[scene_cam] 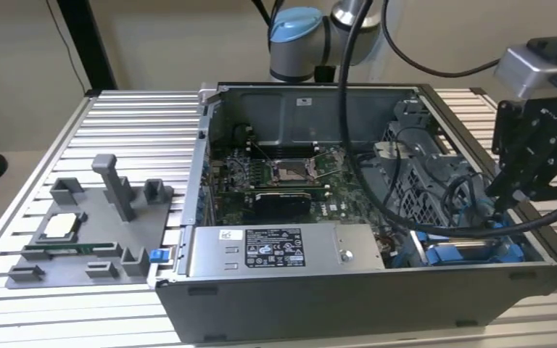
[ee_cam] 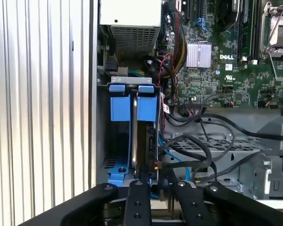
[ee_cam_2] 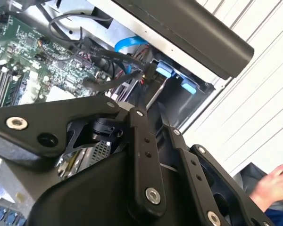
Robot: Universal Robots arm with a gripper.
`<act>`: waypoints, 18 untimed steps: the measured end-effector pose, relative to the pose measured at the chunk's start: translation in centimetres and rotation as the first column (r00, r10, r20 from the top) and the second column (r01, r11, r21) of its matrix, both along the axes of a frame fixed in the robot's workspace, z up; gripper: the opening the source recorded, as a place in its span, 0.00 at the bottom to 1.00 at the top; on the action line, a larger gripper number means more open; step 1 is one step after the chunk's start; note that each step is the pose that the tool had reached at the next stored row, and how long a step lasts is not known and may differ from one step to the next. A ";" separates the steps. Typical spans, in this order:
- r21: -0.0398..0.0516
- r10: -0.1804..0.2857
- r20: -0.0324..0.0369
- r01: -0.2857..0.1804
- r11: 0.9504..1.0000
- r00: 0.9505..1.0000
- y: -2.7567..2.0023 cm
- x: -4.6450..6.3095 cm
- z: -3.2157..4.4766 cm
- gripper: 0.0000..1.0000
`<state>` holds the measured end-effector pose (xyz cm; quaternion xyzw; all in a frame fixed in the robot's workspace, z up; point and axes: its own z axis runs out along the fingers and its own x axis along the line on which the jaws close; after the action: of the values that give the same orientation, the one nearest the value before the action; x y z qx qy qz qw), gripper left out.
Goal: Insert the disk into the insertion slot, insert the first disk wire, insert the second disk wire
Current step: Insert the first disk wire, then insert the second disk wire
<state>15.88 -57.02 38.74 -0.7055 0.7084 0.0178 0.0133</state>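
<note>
Disk [ee_cam: 143,141] stands in insertion slot [ee_cam: 114,146], partly hidden.

Power-supply box [scene_cam: 283,250] beside green motherboard [scene_cam: 232,177]; grey fixture [scene_cam: 85,246] on slatted table [scene_cam: 133,123].

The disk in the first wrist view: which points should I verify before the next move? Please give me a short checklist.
1. Disk in place: the disk stands on edge inside the insertion slot, below the blue tabs. Ok, but whether it is at full depth: cannot tell.
2. Gripper lined up: the gripper sits at the disk's near end. Ok.
3. Cables clear: black cables and a blue cable crowd close beside the gripper. Not ok.
4. Connections made at the disk: cannot tell.
5. Nobody close: a hand is near the case in the second wrist view. Not ok.
</note>
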 end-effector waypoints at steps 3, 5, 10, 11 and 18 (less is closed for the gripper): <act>0.000 0.000 -0.001 0.000 1.000 1.000 0.00 0.0 1.37 0.00; 0.000 0.000 -0.001 0.000 1.000 1.000 0.00 0.0 2.05 0.00; 0.000 0.000 -0.001 0.000 1.000 1.000 0.00 0.0 2.14 0.00; 0.000 0.000 -0.006 0.000 1.000 1.000 0.02 0.2 2.17 0.00; 0.000 0.000 -0.031 0.000 1.000 1.000 0.14 2.5 2.15 0.00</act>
<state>18.42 -56.89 40.89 -0.7051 0.7085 0.0288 0.0023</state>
